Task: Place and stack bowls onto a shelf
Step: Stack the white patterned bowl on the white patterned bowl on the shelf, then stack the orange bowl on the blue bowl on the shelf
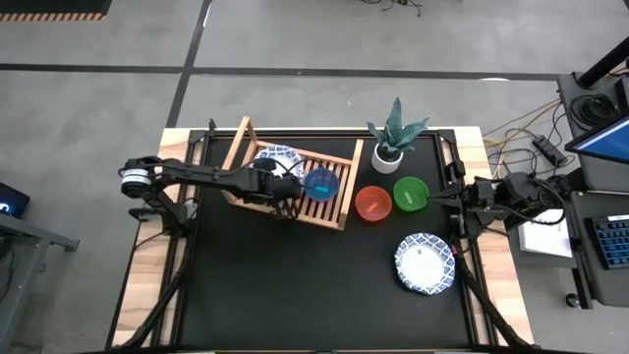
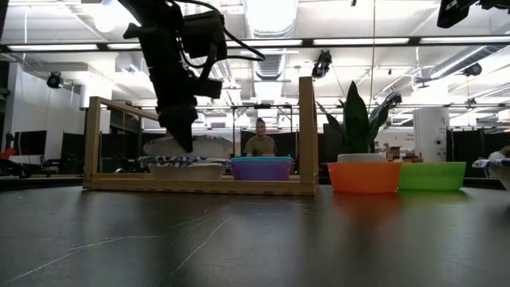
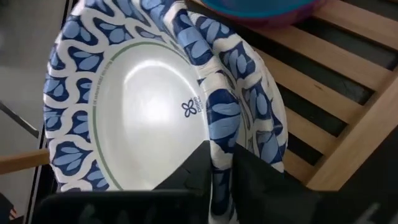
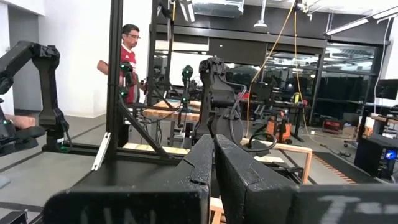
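Overhead, left gripper [image 1: 279,184] sits over the shelf [image 1: 339,209]; low view, it hangs above stacked bowls; left wrist, it's clenched on 1 patterned bowl [image 3: 149,106] rim, which might crumple or drag; right gripper [image 4: 213,163] closed, parked.

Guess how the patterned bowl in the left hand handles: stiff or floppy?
Probably floppy and light: the patterned bowl looks like thin paper, its rim crumpling where the left hand pinches it. It may deform or slip if squeezed harder, settling unevenly on the shelf.
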`<state>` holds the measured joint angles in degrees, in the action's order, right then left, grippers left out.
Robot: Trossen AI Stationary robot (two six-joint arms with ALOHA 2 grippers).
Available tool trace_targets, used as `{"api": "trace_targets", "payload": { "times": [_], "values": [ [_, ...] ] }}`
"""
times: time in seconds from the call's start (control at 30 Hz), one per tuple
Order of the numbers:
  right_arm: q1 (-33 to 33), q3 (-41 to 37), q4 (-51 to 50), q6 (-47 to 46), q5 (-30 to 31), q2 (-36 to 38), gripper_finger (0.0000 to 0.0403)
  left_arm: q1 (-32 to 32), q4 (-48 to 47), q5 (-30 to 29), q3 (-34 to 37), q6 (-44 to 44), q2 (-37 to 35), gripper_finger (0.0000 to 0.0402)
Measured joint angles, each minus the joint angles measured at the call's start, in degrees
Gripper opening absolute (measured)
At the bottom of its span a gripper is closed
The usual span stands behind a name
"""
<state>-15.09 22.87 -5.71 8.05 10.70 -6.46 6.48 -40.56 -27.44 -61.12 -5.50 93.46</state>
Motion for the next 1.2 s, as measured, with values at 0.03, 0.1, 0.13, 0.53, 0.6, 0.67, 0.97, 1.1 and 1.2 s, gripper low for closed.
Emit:
{"api": "trace_targets", "payload": {
  "times": [0.03,0.1,0.13,0.53,0.6,0.67,0.97,1.1,1.2],
  "values": [
    [0.0,0.0,0.0,0.0,0.0,0.0,0.0009,0.0,0.0,0.0,0.0,0.0,0.1,0.0040],
    [0.0,0.0,0.0,-0.1,0.0,0.0,0.0009,0.0,0.0,0.0,0.0,-0.2,0.1,0.0060],
    [0.0,0.0,0.0,-0.1,0.0,0.0,0.0009,0.0,0.0,0.0,0.0,-0.6,0.1,0.0070],
    [0.0,0.0,0.0,-0.1,0.0,0.0,0.0009,-0.1,-0.8,14.8,-1.2,-3.4,-0.2,0.0164],
    [0.0,0.0,0.0,-0.1,0.0,0.0,0.0009,-0.3,-1.0,15.3,-2.5,-4.8,-0.3,0.0168],
    [0.0,0.0,0.0,-0.1,0.0,0.0,0.0009,-0.9,-1.1,15.4,-4.3,-5.9,-0.3,0.0169],
    [0.0,0.0,0.0,-3.7,1.2,0.0,0.0009,-11.1,-3.1,9.6,-13.0,-7.1,-0.3,0.0169],
    [0.0,0.0,0.1,-7.1,6.7,-1.0,0.0009,-16.7,2.1,8.0,-14.2,-5.6,-0.4,0.0169],
    [0.0,0.6,0.0,-9.5,9.5,-4.2,0.0009,-20.2,6.8,6.6,-13.7,-2.8,-0.4,0.0169]
  ]
}}
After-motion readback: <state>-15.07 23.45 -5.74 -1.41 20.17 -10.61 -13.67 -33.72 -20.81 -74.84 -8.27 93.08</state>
